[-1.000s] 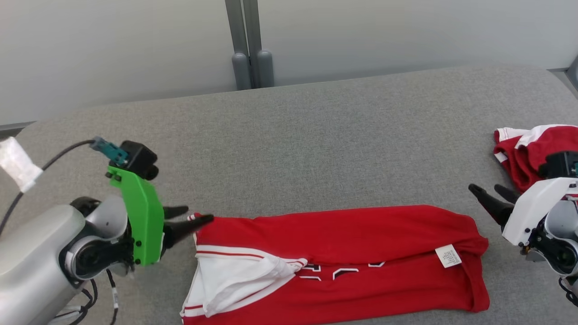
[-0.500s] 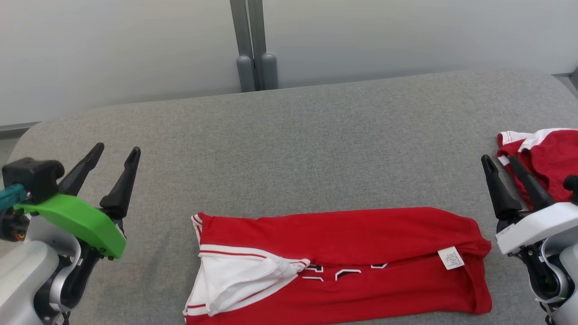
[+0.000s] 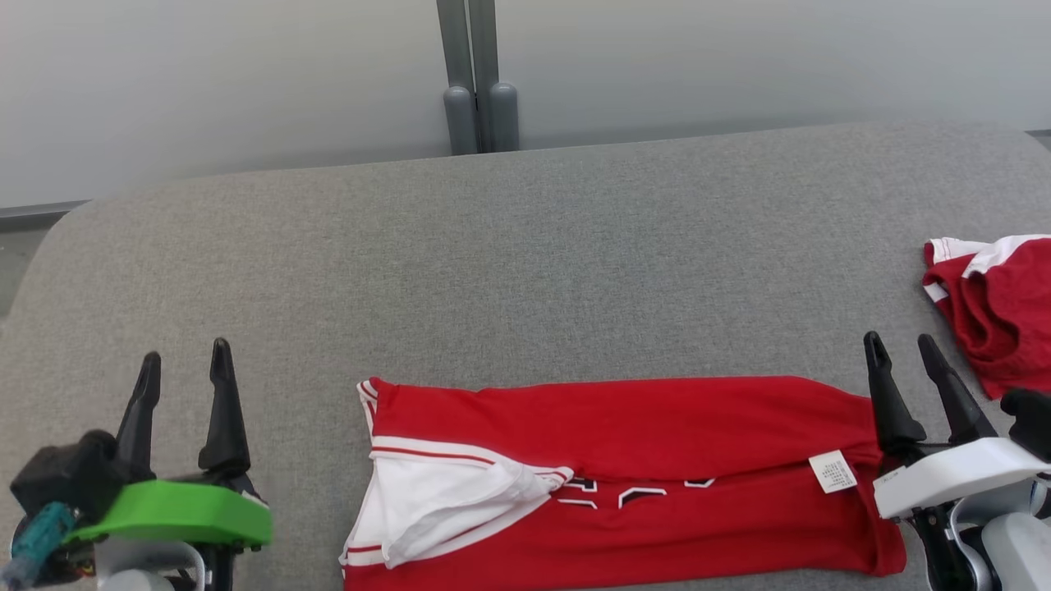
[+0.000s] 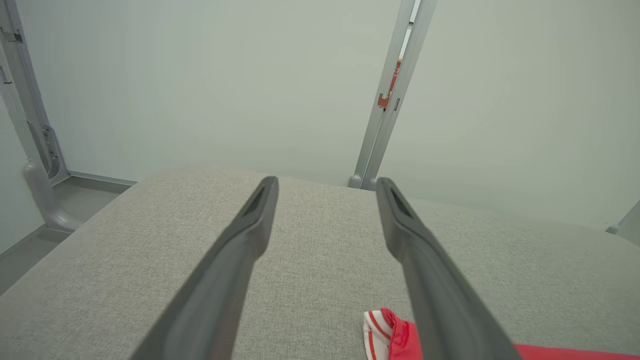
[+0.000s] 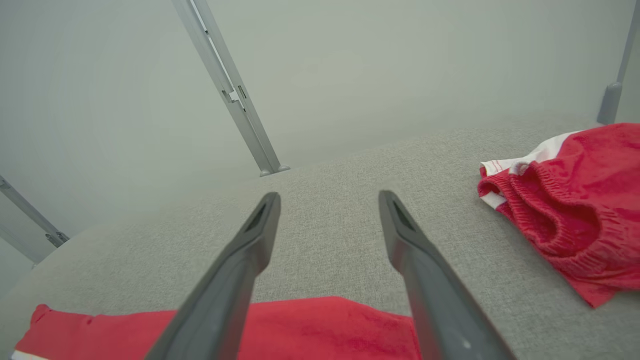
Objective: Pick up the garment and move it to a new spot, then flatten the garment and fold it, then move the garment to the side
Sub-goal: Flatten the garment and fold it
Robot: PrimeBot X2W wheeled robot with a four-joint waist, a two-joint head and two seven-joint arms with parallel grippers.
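Red garment (image 3: 624, 476) is lying flat as a long folded strip across the near middle of the grey cushioned surface (image 3: 525, 271). Its near edge is running out of the bottom of the head view. A white panel with red stripes is showing at its left end. Black-and-white print is peeking from under the upper fold, mostly covered and not readable. A small white label (image 3: 832, 472) is sitting near the right end, its text too small to make out.

Left gripper (image 3: 185, 350) is sitting to the left of the garment, apart from it, with its fingers spread wide and gripping nothing. The body behind its green mount is being cut off by the frame's bottom edge. In the left wrist view, the garment's striped corner (image 4: 395, 335) is partly hiding behind the right-hand finger.

Right gripper (image 3: 899, 338) is standing at the garment's right end, fingers likewise spread wide and empty. From the head view, its fingers are overlapping the cloth's right edge, and whether they are touching it cannot be told. In the right wrist view, the red cloth (image 5: 300, 325) is passing behind both fingers.

Crumpled red shorts (image 3: 998, 320) with white trim are lying at the far right, well apart from the garment and cut off by the frame edge.
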